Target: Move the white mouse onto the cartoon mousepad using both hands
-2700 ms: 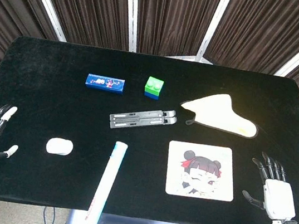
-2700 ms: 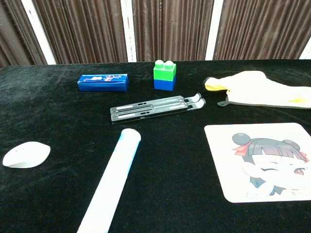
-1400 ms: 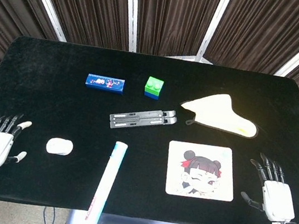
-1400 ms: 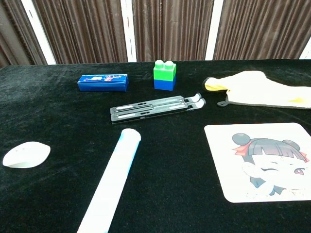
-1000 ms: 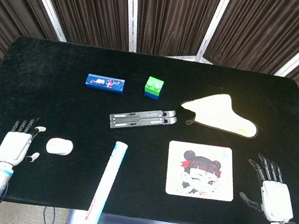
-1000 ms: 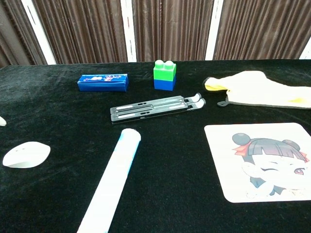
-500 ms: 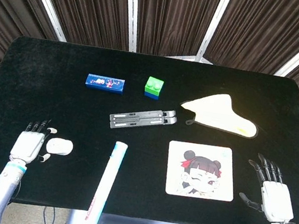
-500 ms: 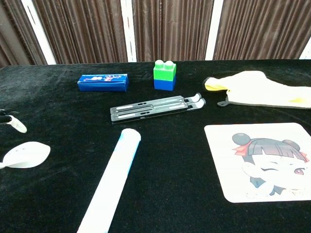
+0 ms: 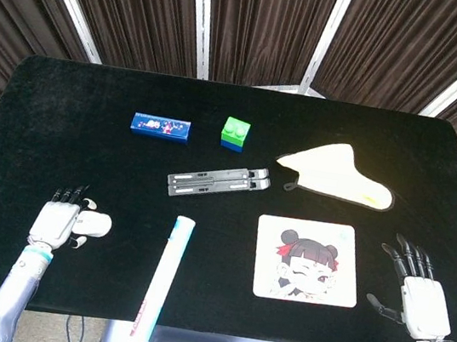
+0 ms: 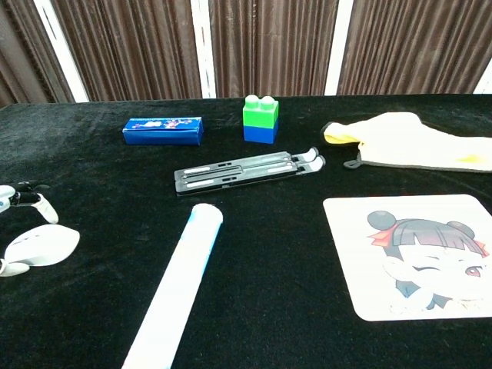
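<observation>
The white mouse (image 9: 97, 224) (image 10: 43, 244) lies on the black table near the front left. My left hand (image 9: 57, 221) is right at its left end, fingers spread. In the chest view one fingertip (image 10: 37, 203) hovers just behind the mouse and the thumb tip (image 10: 12, 267) sits at its front left, so the hand brackets the mouse without a clear grip. The cartoon mousepad (image 9: 308, 261) (image 10: 419, 254) lies flat at the front right. My right hand (image 9: 423, 299) rests open to the right of the pad, holding nothing, and shows only in the head view.
A white and blue tube (image 9: 164, 277) (image 10: 181, 284) lies between mouse and pad. Behind it are a folded black stand (image 9: 218, 181) (image 10: 247, 171), a blue box (image 9: 161, 126), a green and blue block (image 9: 235, 133) and a yellow cloth (image 9: 340, 174).
My left hand has travelled right across the table edge to the mouse, and its fingers now straddle the mouse's left end. The mouse and my right hand have hardly moved.
</observation>
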`<state>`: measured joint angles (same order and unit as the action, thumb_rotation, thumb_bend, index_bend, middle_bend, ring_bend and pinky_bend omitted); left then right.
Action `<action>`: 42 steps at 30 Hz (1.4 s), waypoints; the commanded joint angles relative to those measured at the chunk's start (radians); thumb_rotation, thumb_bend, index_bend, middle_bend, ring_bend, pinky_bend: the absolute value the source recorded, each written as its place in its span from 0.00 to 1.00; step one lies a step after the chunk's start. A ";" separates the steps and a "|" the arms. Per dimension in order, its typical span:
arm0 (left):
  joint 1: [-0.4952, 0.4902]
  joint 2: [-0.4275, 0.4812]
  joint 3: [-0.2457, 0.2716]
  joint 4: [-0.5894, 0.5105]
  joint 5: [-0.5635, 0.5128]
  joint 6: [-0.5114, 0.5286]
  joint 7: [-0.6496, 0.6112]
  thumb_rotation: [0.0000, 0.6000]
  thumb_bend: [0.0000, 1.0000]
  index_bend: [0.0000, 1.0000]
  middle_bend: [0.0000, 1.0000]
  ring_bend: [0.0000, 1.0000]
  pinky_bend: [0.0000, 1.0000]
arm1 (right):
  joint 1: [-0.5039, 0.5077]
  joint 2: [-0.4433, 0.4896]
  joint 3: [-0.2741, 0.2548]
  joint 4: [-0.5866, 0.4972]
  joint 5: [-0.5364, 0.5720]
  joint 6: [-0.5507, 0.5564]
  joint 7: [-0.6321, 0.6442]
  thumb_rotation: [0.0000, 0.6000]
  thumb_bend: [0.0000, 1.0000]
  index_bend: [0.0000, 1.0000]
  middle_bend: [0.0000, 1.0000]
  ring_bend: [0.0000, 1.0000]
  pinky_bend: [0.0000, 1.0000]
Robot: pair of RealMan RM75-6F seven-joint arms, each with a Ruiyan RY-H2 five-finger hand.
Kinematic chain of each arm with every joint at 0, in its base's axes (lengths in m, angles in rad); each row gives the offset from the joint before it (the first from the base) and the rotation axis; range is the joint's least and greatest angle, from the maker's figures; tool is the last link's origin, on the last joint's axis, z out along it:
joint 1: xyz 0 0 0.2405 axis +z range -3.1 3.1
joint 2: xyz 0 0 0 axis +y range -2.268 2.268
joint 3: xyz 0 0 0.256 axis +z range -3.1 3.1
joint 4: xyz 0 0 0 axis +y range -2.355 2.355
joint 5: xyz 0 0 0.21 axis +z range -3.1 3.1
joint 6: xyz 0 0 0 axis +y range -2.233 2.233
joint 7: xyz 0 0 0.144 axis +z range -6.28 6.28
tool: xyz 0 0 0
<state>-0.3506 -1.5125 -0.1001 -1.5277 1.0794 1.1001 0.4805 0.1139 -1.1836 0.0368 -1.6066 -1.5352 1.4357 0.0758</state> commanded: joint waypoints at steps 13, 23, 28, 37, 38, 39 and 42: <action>-0.017 -0.022 0.004 -0.007 -0.012 0.021 0.018 1.00 0.38 0.42 0.00 0.00 0.00 | -0.002 -0.001 0.001 0.008 -0.013 0.015 0.017 1.00 0.16 0.13 0.00 0.00 0.00; -0.050 0.041 -0.012 -0.078 0.062 0.032 -0.001 1.00 0.38 0.42 0.00 0.00 0.00 | -0.001 -0.001 0.002 0.009 -0.009 0.013 0.016 1.00 0.15 0.13 0.00 0.00 0.00; -0.081 0.062 -0.039 -0.134 0.049 0.022 0.019 1.00 0.38 0.42 0.00 0.00 0.00 | 0.001 -0.001 0.005 0.010 -0.002 0.006 0.017 1.00 0.15 0.13 0.00 0.00 0.00; -0.179 0.061 -0.114 -0.193 -0.069 -0.011 0.124 1.00 0.38 0.42 0.00 0.00 0.00 | 0.004 0.011 0.018 0.014 0.028 -0.007 0.044 1.00 0.15 0.13 0.00 0.00 0.00; -0.192 0.055 -0.124 -0.194 -0.088 -0.013 0.138 1.00 0.38 0.42 0.00 0.00 0.00 | 0.005 0.011 0.019 0.016 0.032 -0.010 0.046 1.00 0.15 0.13 0.00 0.00 0.00; -0.206 0.049 -0.133 -0.195 -0.109 -0.016 0.151 1.00 0.38 0.42 0.00 0.00 0.00 | 0.006 0.011 0.021 0.017 0.036 -0.012 0.047 1.00 0.16 0.13 0.00 0.00 0.00; -0.254 0.026 -0.168 -0.197 -0.185 -0.027 0.190 1.00 0.38 0.42 0.00 0.00 0.00 | 0.008 0.010 0.025 0.023 0.051 -0.023 0.050 1.00 0.16 0.13 0.00 0.00 0.00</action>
<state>-0.5650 -1.4665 -0.2373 -1.7197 0.9456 1.0846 0.6363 0.1208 -1.1728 0.0601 -1.5865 -1.4887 1.4163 0.1245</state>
